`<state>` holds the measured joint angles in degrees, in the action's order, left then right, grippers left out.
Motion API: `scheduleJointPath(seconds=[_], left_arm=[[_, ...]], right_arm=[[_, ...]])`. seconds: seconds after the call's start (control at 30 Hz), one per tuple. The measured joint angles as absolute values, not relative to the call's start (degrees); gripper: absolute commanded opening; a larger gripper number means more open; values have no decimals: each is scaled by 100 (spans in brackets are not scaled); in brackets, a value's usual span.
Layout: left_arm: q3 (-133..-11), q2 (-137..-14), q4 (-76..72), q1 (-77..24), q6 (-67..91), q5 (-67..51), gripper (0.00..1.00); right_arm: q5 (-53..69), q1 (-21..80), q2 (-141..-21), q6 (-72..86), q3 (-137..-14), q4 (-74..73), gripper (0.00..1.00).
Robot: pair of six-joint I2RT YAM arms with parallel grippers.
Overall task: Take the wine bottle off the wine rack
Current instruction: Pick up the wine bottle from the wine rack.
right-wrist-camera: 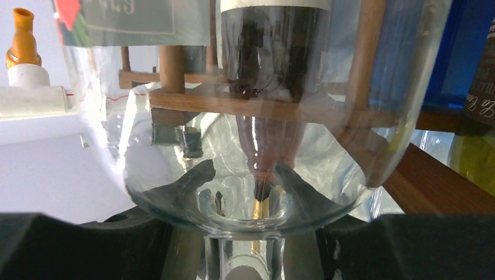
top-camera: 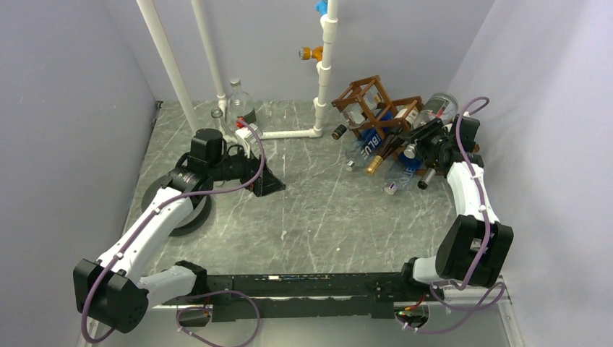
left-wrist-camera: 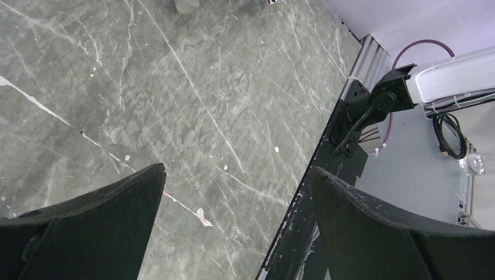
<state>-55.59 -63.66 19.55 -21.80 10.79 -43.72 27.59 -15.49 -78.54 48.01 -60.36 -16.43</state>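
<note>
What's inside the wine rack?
Several bottles lie in the wine rack, necks sticking out, some blue-labelled. The right end effector clamps the neck of a clear bottle. The arm and rack hide the exact count.

Brown wine rack [right-wrist-camera: 443, 186]; grey veined table [top-camera: 318, 210]; clear wine bottle [right-wrist-camera: 245, 146], maybe green-labelled
</note>
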Motion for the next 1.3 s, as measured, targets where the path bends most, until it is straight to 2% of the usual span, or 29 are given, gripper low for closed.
scheduleJointPath(seconds=[0.13,0.3,0.43,0.67,0.8,0.9,1.03,1.3], left_arm=[[-5559,-6366,1955,-2182,1079,-4370,100],[-5559,-6366,1955,-2180,1079,-4372,99],[-5559,-6366,1955,-2180,1079,-4372,99],[-5559,-6366,1955,-2180,1079,-4372,100],[-5559,-6366,1955,-2180,1079,-4372,100],[-5559,-6364,1955,-2180,1079,-4372,99],[-5559,-6366,1955,-2182,1079,-4375,100],[-5557,-6364,1955,-2182,1079,-4377,100]], right_arm=[[2757,-1551,-7859,4801,-6036,-1621,47],[2779,-1546,-7859,4801,-6036,-1588,55],[2827,-1542,-7859,4799,-6036,-1529,54],[2814,-1566,-7856,4768,-6036,-1577,43],[2720,-1581,-7843,4772,-6036,-1721,22],[2735,-1599,-7808,4703,-6036,-1789,11],[2751,-1599,-7743,4685,-6036,-1916,2],[2799,-1605,-7616,4678,-6036,-2095,0]])
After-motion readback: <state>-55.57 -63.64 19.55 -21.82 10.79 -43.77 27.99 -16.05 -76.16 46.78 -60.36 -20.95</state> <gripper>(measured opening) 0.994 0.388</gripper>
